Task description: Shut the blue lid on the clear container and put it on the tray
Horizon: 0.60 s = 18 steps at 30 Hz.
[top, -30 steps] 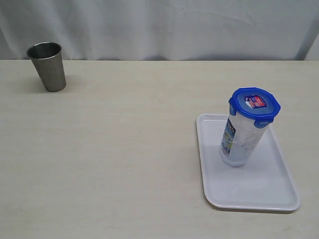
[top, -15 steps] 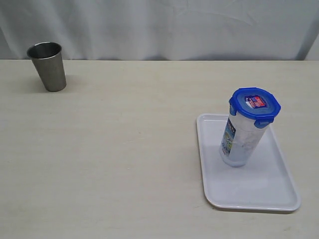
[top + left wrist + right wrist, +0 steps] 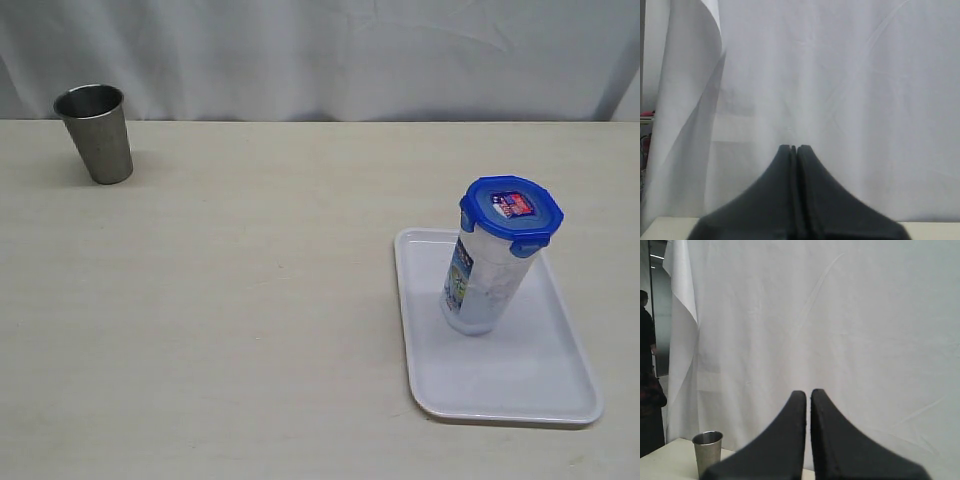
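The clear container (image 3: 482, 285) stands upright on the white tray (image 3: 530, 380) at the right of the table, its printed label facing left. The blue lid (image 3: 511, 214) sits on top of it with its flaps down and the red-and-white sticker showing. Neither arm appears in the exterior view. My left gripper (image 3: 793, 148) is shut with nothing in it and faces the white curtain. My right gripper (image 3: 808, 393) is also shut and empty, with its fingers close together, facing the curtain.
A grey steel cup (image 3: 96, 133) stands at the far left of the table near the back edge, also seen as the steel cup (image 3: 707, 452) in the right wrist view. A white curtain (image 3: 330, 50) hangs behind the beige table (image 3: 230, 300).
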Each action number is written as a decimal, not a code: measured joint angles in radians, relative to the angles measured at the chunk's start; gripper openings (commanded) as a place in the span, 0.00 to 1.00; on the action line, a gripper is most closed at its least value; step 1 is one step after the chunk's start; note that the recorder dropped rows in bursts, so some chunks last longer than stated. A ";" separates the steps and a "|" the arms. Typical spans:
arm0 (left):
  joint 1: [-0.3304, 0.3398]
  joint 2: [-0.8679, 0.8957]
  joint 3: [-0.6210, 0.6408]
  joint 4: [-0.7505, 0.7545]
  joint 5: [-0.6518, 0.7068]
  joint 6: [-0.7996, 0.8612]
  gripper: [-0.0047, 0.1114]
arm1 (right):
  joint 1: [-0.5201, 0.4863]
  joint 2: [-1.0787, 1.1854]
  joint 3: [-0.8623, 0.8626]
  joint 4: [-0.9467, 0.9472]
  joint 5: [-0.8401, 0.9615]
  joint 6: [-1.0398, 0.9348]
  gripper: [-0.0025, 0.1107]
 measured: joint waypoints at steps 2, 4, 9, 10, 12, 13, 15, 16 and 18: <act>0.005 -0.007 0.023 0.003 0.000 0.004 0.04 | 0.000 0.000 0.000 0.000 0.000 0.000 0.06; 0.005 -0.009 0.052 0.028 0.002 0.004 0.04 | 0.000 0.000 0.000 0.000 0.000 0.000 0.06; 0.005 -0.009 0.112 0.113 0.004 -0.016 0.04 | 0.000 0.000 0.000 0.000 0.000 0.000 0.06; 0.005 -0.009 0.123 0.126 0.002 -0.022 0.04 | 0.000 0.000 0.000 0.000 0.000 0.000 0.06; 0.005 -0.009 0.145 0.162 -0.007 -0.045 0.04 | 0.000 0.000 0.000 0.000 0.000 0.000 0.06; 0.005 -0.009 0.158 0.177 -0.013 -0.052 0.04 | 0.000 0.000 0.000 0.000 0.000 0.000 0.06; 0.005 -0.009 0.177 0.193 -0.033 -0.061 0.04 | 0.000 0.000 0.000 0.000 0.000 0.000 0.06; 0.005 -0.009 0.185 0.198 -0.047 -0.065 0.04 | 0.000 0.000 0.000 0.000 0.000 0.000 0.06; 0.005 -0.009 0.187 0.206 -0.055 -0.065 0.04 | 0.000 0.000 0.000 0.000 0.000 0.000 0.06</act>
